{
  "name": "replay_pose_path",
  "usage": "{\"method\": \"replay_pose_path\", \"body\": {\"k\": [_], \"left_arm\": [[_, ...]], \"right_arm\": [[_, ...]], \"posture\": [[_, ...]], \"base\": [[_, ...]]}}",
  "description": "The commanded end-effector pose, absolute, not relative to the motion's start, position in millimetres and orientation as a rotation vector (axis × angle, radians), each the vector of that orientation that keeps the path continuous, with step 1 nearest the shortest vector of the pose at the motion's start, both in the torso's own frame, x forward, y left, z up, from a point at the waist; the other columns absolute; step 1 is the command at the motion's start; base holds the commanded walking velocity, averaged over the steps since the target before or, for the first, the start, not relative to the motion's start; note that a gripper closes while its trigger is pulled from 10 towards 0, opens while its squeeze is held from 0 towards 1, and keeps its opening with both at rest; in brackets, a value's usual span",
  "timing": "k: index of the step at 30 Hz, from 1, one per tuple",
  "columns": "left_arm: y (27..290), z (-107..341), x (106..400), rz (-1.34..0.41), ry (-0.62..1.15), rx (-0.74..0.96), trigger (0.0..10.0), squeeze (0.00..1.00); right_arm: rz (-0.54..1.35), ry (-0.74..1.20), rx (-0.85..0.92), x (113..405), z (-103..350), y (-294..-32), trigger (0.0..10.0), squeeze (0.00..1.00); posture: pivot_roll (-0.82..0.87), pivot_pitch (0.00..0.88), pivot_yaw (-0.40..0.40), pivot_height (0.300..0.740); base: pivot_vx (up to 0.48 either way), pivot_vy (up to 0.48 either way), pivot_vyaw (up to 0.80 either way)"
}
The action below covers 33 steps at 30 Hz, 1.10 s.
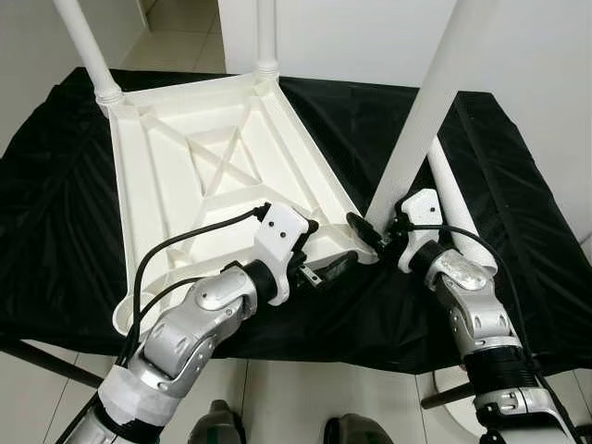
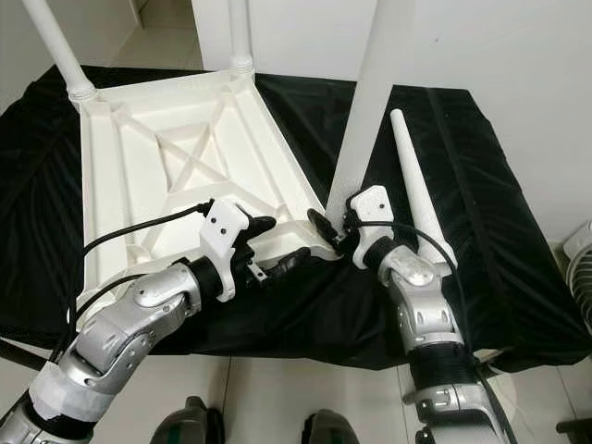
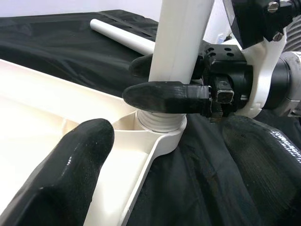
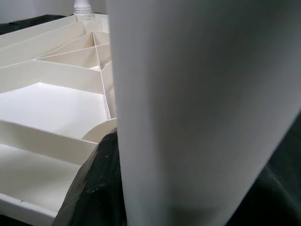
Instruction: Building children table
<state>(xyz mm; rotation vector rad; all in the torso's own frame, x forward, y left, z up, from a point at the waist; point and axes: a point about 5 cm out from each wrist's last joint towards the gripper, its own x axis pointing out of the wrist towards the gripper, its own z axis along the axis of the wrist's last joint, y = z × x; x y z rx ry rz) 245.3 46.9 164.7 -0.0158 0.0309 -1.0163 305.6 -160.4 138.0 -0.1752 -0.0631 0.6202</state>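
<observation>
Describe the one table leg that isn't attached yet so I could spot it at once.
On the black cloth lies an upside-down white tabletop. To its right, just beyond the right gripper, the loose leg lies flat on the cloth. The other legs stand upright in corner sockets.
</observation>
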Motion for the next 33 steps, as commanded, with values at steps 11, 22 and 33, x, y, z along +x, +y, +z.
{"method": "replay_pose_path", "body": {"k": [11,22,33], "left_arm": [[41.2,161.8,236.0,-1.134,0.051,-0.021,10.0,0.00],[39.8,161.1,235.0,-1.143,0.054,-0.020,10.0,0.00],[39.4,161.0,235.2,-1.144,0.054,-0.021,10.0,0.00]], "right_arm": [[0.069,0.014,-0.056,295.2,114.8,-152.5,0.0,0.00],[-0.075,0.028,-0.036,286.9,112.4,-138.2,0.0,0.00],[0.040,-0.029,-0.008,293.6,122.0,-149.1,10.0,1.00]], "posture": [[0.00,0.030,0.010,0.740],[-0.01,0.032,0.010,0.740],[0.00,0.032,0.009,0.740]], "base": [[0.000,0.000,0.00],[0.000,0.000,0.00],[0.000,0.000,0.00]]}}
